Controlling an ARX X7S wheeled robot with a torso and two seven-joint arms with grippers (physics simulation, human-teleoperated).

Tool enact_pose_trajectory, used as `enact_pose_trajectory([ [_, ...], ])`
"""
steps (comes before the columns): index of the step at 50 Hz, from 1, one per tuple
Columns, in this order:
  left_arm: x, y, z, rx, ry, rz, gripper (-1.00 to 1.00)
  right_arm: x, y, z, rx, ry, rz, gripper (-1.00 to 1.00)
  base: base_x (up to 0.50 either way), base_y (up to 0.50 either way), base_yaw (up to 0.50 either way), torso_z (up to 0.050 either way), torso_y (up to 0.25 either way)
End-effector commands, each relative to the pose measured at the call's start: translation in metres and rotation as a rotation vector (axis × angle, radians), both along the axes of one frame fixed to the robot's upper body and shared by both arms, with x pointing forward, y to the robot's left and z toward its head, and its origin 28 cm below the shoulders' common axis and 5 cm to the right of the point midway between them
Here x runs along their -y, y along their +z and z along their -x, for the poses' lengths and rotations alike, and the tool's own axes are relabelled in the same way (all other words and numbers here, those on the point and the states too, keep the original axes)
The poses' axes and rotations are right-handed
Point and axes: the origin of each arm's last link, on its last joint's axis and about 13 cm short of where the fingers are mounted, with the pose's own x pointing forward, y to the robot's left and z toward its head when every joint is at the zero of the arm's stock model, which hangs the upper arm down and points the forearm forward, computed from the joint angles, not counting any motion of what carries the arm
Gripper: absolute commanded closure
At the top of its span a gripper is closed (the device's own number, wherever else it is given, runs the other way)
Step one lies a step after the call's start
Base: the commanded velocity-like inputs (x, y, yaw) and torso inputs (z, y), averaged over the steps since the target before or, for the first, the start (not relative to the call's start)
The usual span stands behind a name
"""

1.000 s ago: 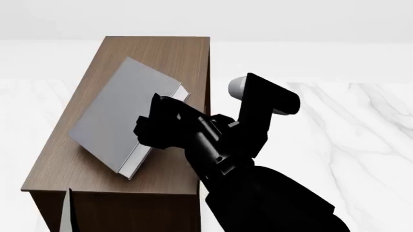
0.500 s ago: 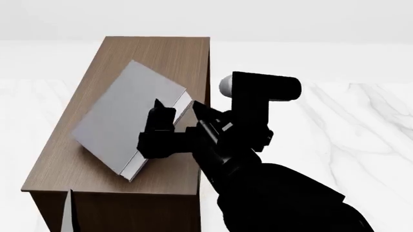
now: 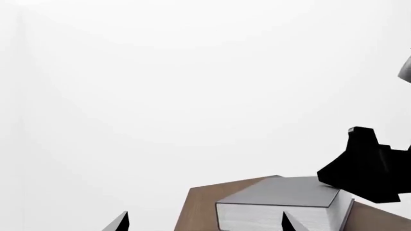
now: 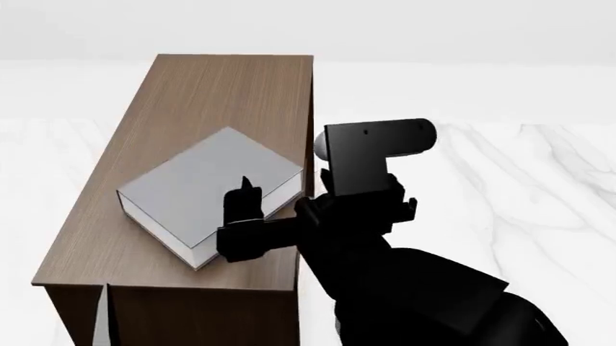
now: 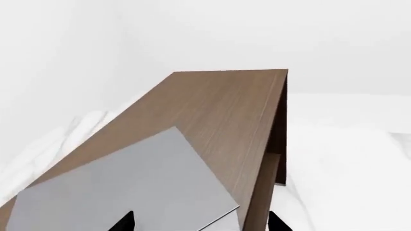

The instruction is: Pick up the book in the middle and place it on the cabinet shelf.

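Observation:
The grey book point(image 4: 204, 189) lies flat on the brown top of the cabinet shelf point(image 4: 223, 92), its white page edges facing the near side. My right gripper point(image 4: 258, 216) hovers at the book's near right corner, open, with one finger over the cover. In the right wrist view the book point(image 5: 128, 187) sits below my right gripper point(image 5: 200, 222), whose jaws stand wide apart on the cabinet shelf point(image 5: 224, 106). My left gripper point(image 3: 203, 224) is open and empty, low beside the cabinet shelf point(image 3: 199, 207), looking at the book point(image 3: 282, 195).
White marble floor point(image 4: 520, 187) surrounds the cabinet. The far half of the cabinet top is bare wood. A sliver of my left gripper point(image 4: 101, 317) shows at the cabinet's near left corner. The right arm point(image 4: 414, 288) fills the lower right of the head view.
The book went from tilted in the right gripper to lying flat on the cabinet top. The right gripper let go and drew back toward the near edge, its wrist turned.

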Motion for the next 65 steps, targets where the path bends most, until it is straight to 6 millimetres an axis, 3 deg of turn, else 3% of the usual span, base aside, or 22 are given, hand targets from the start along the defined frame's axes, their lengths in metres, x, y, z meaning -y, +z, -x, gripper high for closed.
enact_pose_trajectory([
  [1,-0.002,0.003,-0.002,0.012,0.011,0.004,-1.00,0.007,-0.039,0.006,-0.153,-0.055,0.193,-1.00,0.00,0.00,0.00,0.000,0.000],
  [13,-0.001,0.004,-0.002,0.013,0.012,0.006,-1.00,0.023,0.003,0.005,-0.009,-0.113,0.143,-1.00,0.00,0.00,0.00,-0.001,0.000],
  [17,-0.001,0.003,-0.002,0.012,0.010,0.005,-1.00,0.035,0.026,0.004,0.051,-0.156,0.115,-1.00,0.00,0.00,0.00,-0.002,0.000],
  [24,-0.001,0.003,-0.002,0.011,0.008,0.002,-1.00,0.049,0.048,0.008,0.123,-0.206,0.086,-1.00,0.00,0.00,0.00,0.000,0.000],
  [43,0.000,0.003,-0.002,0.012,0.009,-0.002,-1.00,0.083,0.050,0.034,0.192,-0.354,0.022,-1.00,0.00,0.00,0.00,0.000,0.000],
  [59,-0.003,0.008,-0.005,0.028,0.037,0.006,-1.00,0.085,0.028,0.065,0.329,-0.452,-0.047,-1.00,0.00,0.00,0.00,0.000,0.000],
  [65,-0.006,0.012,-0.008,0.043,0.061,0.010,-1.00,0.082,0.009,0.078,0.439,-0.524,-0.095,-1.00,0.00,0.00,0.00,0.000,0.000],
])
